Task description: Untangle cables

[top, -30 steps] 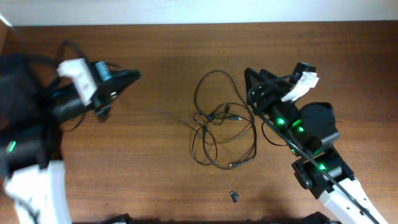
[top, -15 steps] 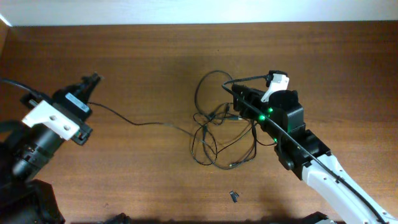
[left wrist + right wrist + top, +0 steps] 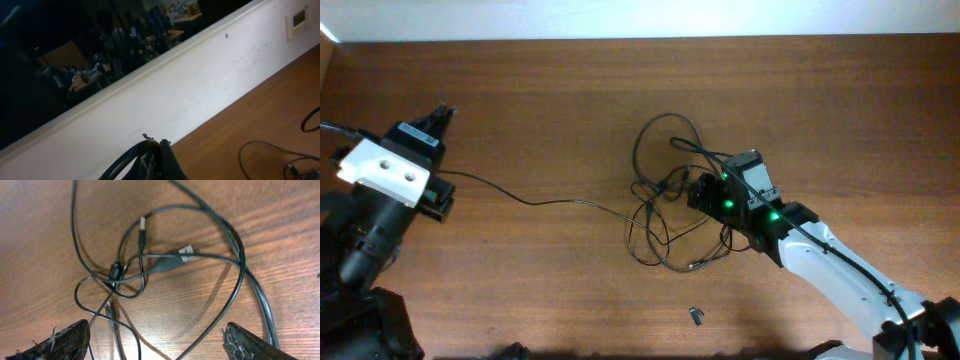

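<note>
The cables (image 3: 670, 215) lie in a loose black tangle at the table's middle. One strand (image 3: 540, 202) stretches out of it to the left and passes under my left gripper (image 3: 438, 112). That gripper is raised and points toward the wall. In the left wrist view my left gripper (image 3: 160, 145) is shut with the arm's own black cable curving in front of its tips. My right gripper (image 3: 705, 190) hovers low over the tangle's right side. In the right wrist view it (image 3: 157, 342) is open wide, with strands crossing between its fingertips (image 3: 70, 340). Two plugs (image 3: 182, 255) lie just ahead.
A tiny dark loose piece (image 3: 697, 316) lies near the front edge. A white wall (image 3: 200, 90) borders the table's far side. The right arm (image 3: 840, 280) reaches in from the lower right.
My right gripper has come down and left onto the tangle and opened wider. My left gripper has pulled away to the left, leaving one long strand lying on the table.
</note>
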`<state>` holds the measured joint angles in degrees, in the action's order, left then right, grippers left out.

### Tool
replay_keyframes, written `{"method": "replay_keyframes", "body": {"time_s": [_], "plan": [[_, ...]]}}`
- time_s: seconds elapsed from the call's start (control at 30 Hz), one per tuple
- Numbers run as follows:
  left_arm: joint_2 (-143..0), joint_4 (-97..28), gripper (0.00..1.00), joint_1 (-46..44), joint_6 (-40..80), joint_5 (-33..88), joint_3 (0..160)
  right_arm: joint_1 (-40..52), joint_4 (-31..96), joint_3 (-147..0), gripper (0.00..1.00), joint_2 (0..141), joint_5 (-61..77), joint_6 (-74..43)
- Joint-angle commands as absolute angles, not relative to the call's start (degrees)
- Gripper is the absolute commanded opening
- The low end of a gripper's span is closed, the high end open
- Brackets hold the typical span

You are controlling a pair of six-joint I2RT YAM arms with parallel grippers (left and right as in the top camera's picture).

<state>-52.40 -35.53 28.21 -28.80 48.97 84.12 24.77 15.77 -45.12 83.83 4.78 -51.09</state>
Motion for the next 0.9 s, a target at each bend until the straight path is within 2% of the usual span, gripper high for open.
{"method": "replay_keyframes", "body": {"time_s": [0.0,0.3,0.43,0.5,0.87], "plan": [[-53.04,-35.66,0.0,28.56,-27.86,48.14,84.4,24.71,17.19,-45.32,0.86,85.38,7.31,-53.04],[-53.82,-36.95,0.0,28.56,-27.88,48.14,84.4,24.71,15.97,-45.28,0.88,93.01,7.31,-53.06],[-54.59,-36.97,0.0,28.56,-27.88,48.16,84.4,24.71,13.19,-45.28,0.75,94.15,6.59,-53.04],[-54.85,-37.01,0.0,28.56,-27.88,48.16,84.4,24.71,12.51,-45.28,0.59,94.17,4.19,-53.04],[-55.07,-37.26,0.0,28.56,-27.86,48.16,84.4,24.71,11.57,-45.28,0.57,97.91,0.62,-53.01]]}}
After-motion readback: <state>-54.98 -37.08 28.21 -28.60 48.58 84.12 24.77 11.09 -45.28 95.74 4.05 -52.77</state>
